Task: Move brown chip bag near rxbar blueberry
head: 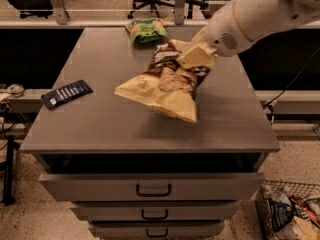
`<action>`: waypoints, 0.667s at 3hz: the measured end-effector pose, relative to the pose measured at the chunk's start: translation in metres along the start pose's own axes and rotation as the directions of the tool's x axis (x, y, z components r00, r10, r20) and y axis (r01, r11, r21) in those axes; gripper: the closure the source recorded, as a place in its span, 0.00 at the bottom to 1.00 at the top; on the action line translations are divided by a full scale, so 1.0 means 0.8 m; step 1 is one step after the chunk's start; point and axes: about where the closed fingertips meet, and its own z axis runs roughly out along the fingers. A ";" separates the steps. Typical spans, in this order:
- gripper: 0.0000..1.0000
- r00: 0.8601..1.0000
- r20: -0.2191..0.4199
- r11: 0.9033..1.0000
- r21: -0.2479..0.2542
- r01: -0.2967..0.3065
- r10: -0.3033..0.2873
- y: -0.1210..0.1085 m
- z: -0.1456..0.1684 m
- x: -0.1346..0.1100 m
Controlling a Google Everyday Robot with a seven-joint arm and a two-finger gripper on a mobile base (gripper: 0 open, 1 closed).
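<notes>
The gripper (pixel 193 57) is in the upper centre of the frame, a little to the right, and it is clenched on the dark top edge of the brown chip bag (pixel 162 86). The bag hangs over the middle of the grey table (pixel 100 129) and seems lifted, because a shadow lies under it. The step in hand looks like the carrying. The blue bar (pixel 66 93) lies flat at the left edge, well apart from the bag. The next move probably calls for travel to the left, then lowering and release just beside the bar, not on it. The bag's long axis runs diagonally: dark top to the upper right, pale bottom to the lower left.
</notes>
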 end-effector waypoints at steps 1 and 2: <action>1.00 0.991 0.104 0.992 -0.076 0.098 -0.090 0.023 0.063 -0.061; 1.00 0.968 0.184 0.972 -0.132 0.195 -0.170 0.039 0.124 -0.104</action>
